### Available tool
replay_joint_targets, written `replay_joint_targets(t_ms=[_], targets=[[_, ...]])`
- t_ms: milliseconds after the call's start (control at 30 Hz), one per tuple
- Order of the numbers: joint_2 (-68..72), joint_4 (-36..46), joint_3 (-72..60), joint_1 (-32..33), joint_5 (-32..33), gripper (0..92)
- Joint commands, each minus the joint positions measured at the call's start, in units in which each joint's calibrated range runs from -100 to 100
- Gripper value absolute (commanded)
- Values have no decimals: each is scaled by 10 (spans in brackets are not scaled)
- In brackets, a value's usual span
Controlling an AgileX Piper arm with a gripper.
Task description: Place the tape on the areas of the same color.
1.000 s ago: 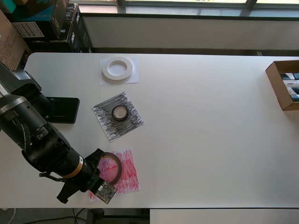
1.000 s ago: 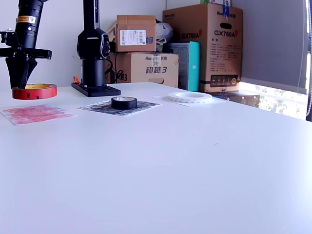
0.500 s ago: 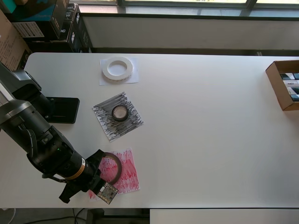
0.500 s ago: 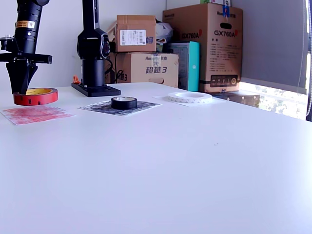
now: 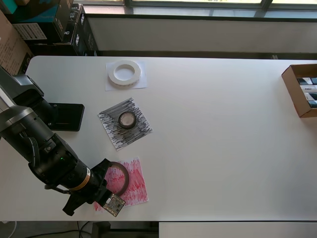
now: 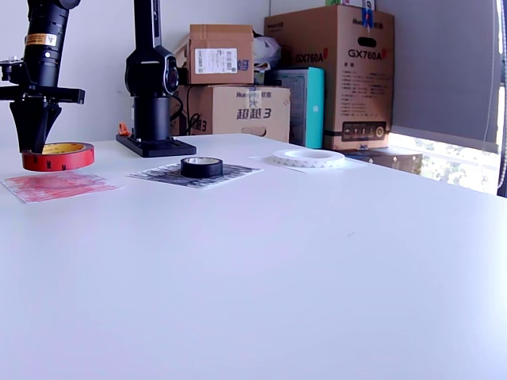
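My end effector point(image 6: 33, 145) is clamped on the red roll point(image 6: 57, 156), held just over the red sheet point(image 6: 54, 185). Last step by the look of it: lower, let go. Farther back, black roll point(image 6: 201, 166) sits on its black sheet point(image 5: 125, 123), white ring point(image 6: 309, 158) on white paper point(image 5: 126, 76).

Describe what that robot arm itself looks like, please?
The arm is mostly matte black and tubular, with rounded joints and a thin black cable along it. An orange-gold ring circles the wrist, where the exterior view shows a small yellow label. The gripper has dark tapering fingers. A small circuit board sits beside it.
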Motion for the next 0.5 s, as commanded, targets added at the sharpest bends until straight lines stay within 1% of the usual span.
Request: replay_joint_targets(t_ms=[0, 467], targets=[[-1, 3, -5, 3, 3, 1], [11, 3, -12, -1, 4, 1]])
